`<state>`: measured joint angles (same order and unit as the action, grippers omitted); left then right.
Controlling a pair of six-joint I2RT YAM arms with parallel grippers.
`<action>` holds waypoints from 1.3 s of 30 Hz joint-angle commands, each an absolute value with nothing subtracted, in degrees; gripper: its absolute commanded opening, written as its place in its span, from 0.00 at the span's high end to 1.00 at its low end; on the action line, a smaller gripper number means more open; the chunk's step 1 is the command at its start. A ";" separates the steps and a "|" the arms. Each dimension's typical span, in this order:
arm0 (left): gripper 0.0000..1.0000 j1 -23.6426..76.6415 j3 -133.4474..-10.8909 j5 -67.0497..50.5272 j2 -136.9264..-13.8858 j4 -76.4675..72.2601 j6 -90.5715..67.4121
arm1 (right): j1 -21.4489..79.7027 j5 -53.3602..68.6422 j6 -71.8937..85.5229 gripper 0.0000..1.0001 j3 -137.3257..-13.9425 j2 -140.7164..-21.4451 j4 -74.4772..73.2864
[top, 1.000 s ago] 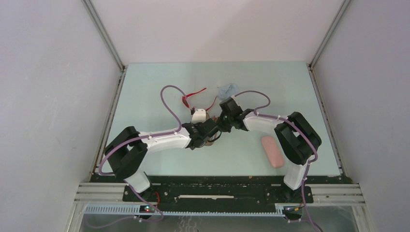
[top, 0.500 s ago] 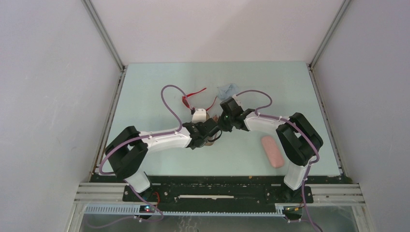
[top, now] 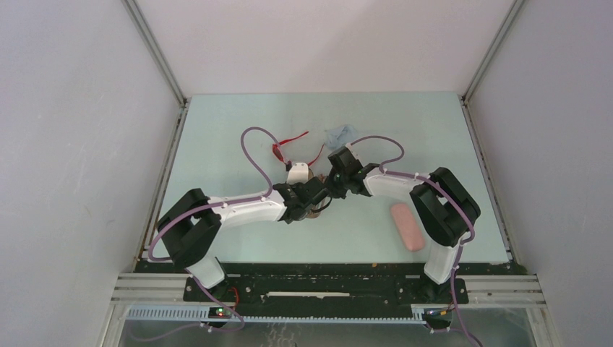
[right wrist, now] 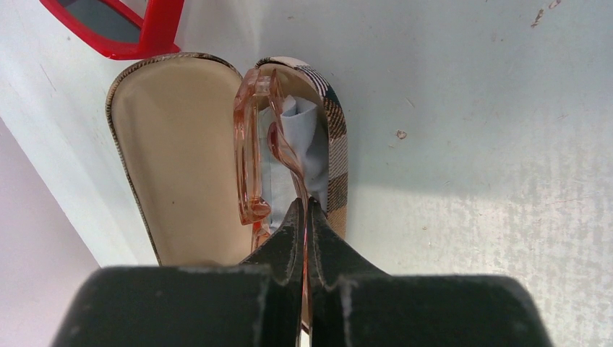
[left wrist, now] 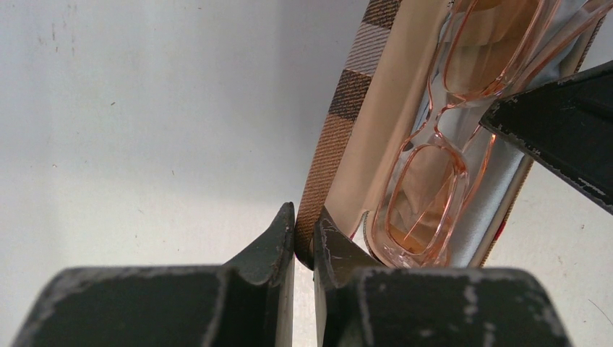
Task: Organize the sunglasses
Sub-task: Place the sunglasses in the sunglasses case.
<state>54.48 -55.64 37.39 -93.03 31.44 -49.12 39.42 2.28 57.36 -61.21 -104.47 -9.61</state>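
Between the black fingers of the left gripper (left wrist: 303, 220), the woven rim of the open plaid case (left wrist: 340, 123) is pinched tight. Just beyond those tips and to the right, the slim sunglasses (left wrist: 426, 188) are seen lying inside the case. They are made of translucent orange-pink plastic with rounded oblong lenses, and are bedded on a crumpled pale blue cloth (right wrist: 303, 126). Over to the right gripper (right wrist: 303, 211): it is clamped on one thin temple arm of that pair. Smooth beige lining is shown to its left. Further ahead and left, the glossy red sunglasses (right wrist: 155, 29), angular and thick-framed, are set on the matte table (right wrist: 470, 144) just beside the case.
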 commanded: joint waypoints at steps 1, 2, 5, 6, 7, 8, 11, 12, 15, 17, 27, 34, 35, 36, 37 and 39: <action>1.00 54.67 -58.75 39.89 -93.53 32.78 -50.54 | 39.62 1.83 56.95 0.91 -61.00 -104.51 -10.99; 1.00 54.67 -58.72 39.97 -93.41 32.79 -50.54 | 39.64 1.58 56.91 0.90 -61.00 -104.12 -11.06; 1.00 54.67 -58.71 40.08 -93.35 32.91 -50.54 | 39.64 0.78 56.89 0.86 -61.02 -102.90 -11.64; 1.00 54.67 -58.63 40.08 -93.34 32.88 -50.61 | 39.64 0.55 56.87 0.85 -61.00 -102.58 -11.87; 1.00 54.67 -58.62 40.08 -93.34 32.87 -50.62 | 39.64 0.45 56.87 0.83 -61.00 -102.23 -11.99; 1.00 54.67 -58.62 40.08 -93.30 32.87 -50.69 | 39.59 0.32 56.74 0.81 -61.04 -102.03 -12.03; 1.00 54.67 -58.62 40.04 -93.43 32.96 -50.71 | 39.64 0.00 56.60 0.79 -61.00 -101.65 -12.83; 1.00 54.67 -58.65 40.07 -93.50 32.99 -50.76 | 39.66 0.00 56.60 0.78 -61.00 -101.42 -13.16; 1.00 54.67 -58.67 40.25 -93.58 33.14 -50.88 | 39.77 -0.75 56.36 0.78 -60.99 -100.44 -13.90; 1.00 54.67 -58.63 40.26 -93.75 33.29 -50.96 | 39.81 -1.82 56.12 0.78 -61.00 -99.67 -14.22; 1.00 54.68 -58.69 40.52 -93.59 33.85 -51.17 | 39.39 -0.71 54.19 0.78 -58.26 -94.38 -13.19; 1.00 54.76 -59.31 38.30 -92.50 32.57 -48.60 | 35.69 0.70 51.18 0.67 -50.47 -86.17 -8.37; 0.99 54.76 -59.37 38.02 -92.39 32.31 -48.38 | 34.92 1.74 51.16 0.67 -49.66 -85.98 -7.78; 0.98 54.76 -59.50 37.79 -92.30 32.26 -48.27 | 34.23 2.89 51.03 0.67 -48.79 -85.96 -6.74; 0.96 54.76 -59.58 37.53 -92.22 32.18 -48.18 | 33.64 4.28 50.88 0.67 -48.01 -86.00 -5.48; 0.92 54.76 -59.86 37.08 -92.20 32.19 -47.91 | 32.74 7.96 51.17 0.66 -46.66 -86.52 -2.20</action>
<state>54.52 -56.07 37.23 -93.27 32.08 -49.08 34.59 2.57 52.53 -49.17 -86.72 -8.82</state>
